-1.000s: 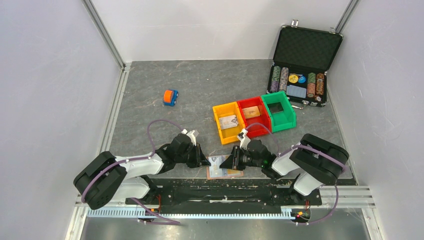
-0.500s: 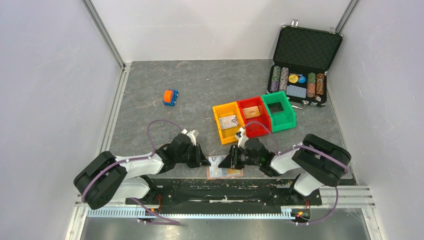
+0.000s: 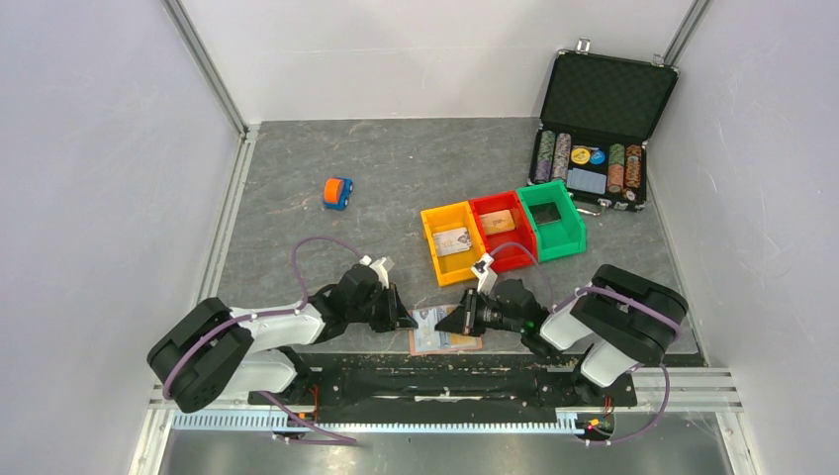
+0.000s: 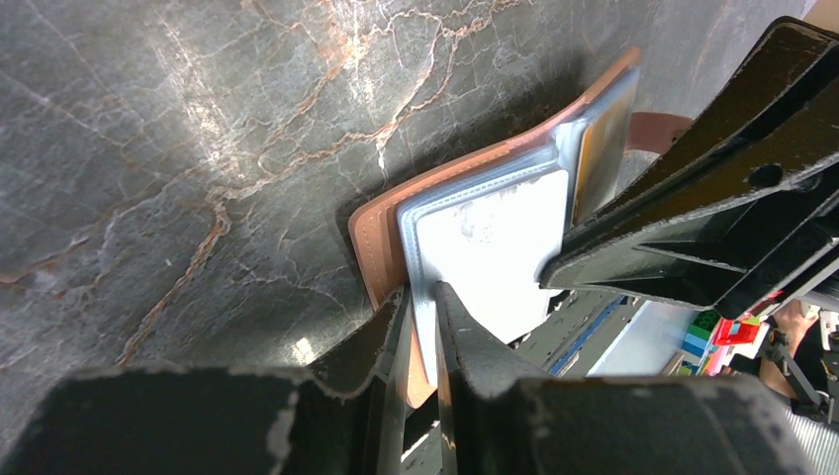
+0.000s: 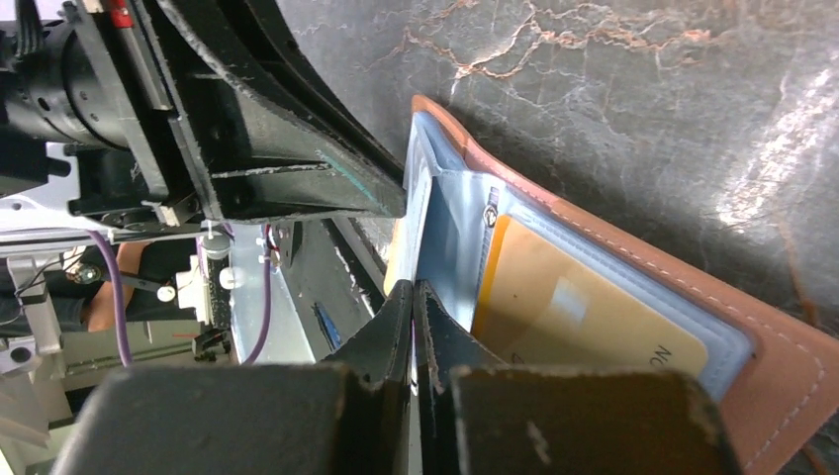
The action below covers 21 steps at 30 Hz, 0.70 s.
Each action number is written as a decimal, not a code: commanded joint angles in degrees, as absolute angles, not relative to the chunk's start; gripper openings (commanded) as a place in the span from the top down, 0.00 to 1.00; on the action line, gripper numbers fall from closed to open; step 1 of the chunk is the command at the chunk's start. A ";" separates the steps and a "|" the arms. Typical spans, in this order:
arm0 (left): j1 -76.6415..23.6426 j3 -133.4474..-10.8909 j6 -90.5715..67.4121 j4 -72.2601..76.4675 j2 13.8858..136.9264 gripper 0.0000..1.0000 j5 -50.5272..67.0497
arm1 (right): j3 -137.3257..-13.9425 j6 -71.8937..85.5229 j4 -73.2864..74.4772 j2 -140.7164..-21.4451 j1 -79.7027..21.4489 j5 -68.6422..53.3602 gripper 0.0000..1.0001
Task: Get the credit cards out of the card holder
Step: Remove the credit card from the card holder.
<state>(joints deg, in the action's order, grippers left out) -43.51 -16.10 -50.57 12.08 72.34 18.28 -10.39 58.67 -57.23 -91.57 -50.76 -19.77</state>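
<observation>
At the near edge of the surface [image 3: 297,188], open between the two arms: the card holder [image 3: 443,336]. Clamped at its left edge by the left hand [image 4: 420,307], closed down on leather cover and clear pocket together. Opposite, the right hand [image 5: 413,297], pressed all but shut at a pocket leaf; grip on it unclear. Just right of those fingertips, long side parallel to the stitched edge, a yellow-orange credit card [image 5: 579,322], not yet out. Nearer the right hand, so likely its pull. Farther back, yellow, red and green bins [image 3: 498,198] and an open chip case [image 3: 605,94].

Reddish-brown card holder [image 5: 782,381], pale blue-grey pockets [image 5: 450,233], yellow-orange card [image 5: 574,307], grey marbled table [image 4: 198,119].
</observation>
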 commanded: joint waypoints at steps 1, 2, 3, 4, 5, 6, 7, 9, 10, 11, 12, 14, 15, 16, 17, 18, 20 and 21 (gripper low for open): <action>-44.38 -14.33 -50.36 6.00 75.32 0.78 15.99 | -9.44 58.55 -66.65 -90.34 -50.08 -22.07 1.00; -44.38 -14.37 -50.28 5.74 75.29 0.78 15.75 | -9.07 58.61 -67.06 -90.35 -49.89 -22.47 0.99; -44.34 -14.48 -50.13 5.35 75.27 0.78 15.58 | -8.77 58.92 -67.60 -90.30 -49.75 -22.62 0.95; -44.38 -14.58 -50.10 5.11 75.14 0.78 15.41 | -8.42 59.04 -67.91 -90.26 -49.71 -22.76 0.93; -44.38 -14.59 -50.01 4.95 75.07 0.78 15.38 | -8.24 59.07 -68.07 -90.19 -49.58 -22.96 0.92; -44.38 -14.59 -50.01 4.76 74.86 0.78 15.25 | -8.08 59.07 -68.26 -90.33 -49.58 -23.01 0.92; -44.38 -14.67 -50.01 4.62 74.82 0.78 15.21 | -7.79 59.13 -68.62 -90.39 -49.59 -23.04 0.93; -44.38 -14.68 -49.97 4.48 74.83 0.78 15.25 | -7.54 59.49 -69.41 -90.59 -49.43 -23.28 0.94; -44.34 -14.68 -49.95 4.48 74.80 0.78 15.23 | -7.47 59.75 -69.79 -90.69 -49.41 -23.35 0.94; -44.36 -14.73 -49.92 4.44 74.92 0.78 15.21 | -7.40 60.06 -70.08 -90.79 -49.40 -23.43 0.92; -44.38 -14.76 -49.92 4.42 75.01 0.78 15.21 | -7.36 60.23 -70.41 -90.87 -49.38 -23.54 0.89; -44.38 -14.85 -49.88 4.39 75.08 0.78 15.25 | -7.26 60.26 -70.48 -90.79 -49.32 -23.57 0.92; -44.38 -14.93 -49.84 4.37 75.13 0.78 15.16 | -7.14 60.25 -70.50 -90.79 -49.31 -23.59 0.94; -44.38 -14.94 -49.83 4.39 75.24 0.78 15.12 | -7.04 60.32 -70.60 -90.69 -49.23 -23.52 0.98; -44.38 -14.94 -49.83 4.39 75.34 0.78 15.10 | -6.87 60.40 -70.91 -90.66 -49.16 -23.51 1.00; -44.38 -14.98 -49.83 4.39 75.42 0.78 15.13 | -6.66 60.66 -71.21 -90.79 -49.05 -23.53 1.00; -44.38 -15.03 -49.83 4.39 75.59 0.78 15.12 | -6.42 60.92 -71.37 -90.71 -48.97 -23.54 0.97; -44.38 -15.03 -49.83 4.39 75.72 0.78 15.10 | -6.42 61.01 -71.30 -90.66 -48.96 -23.62 0.95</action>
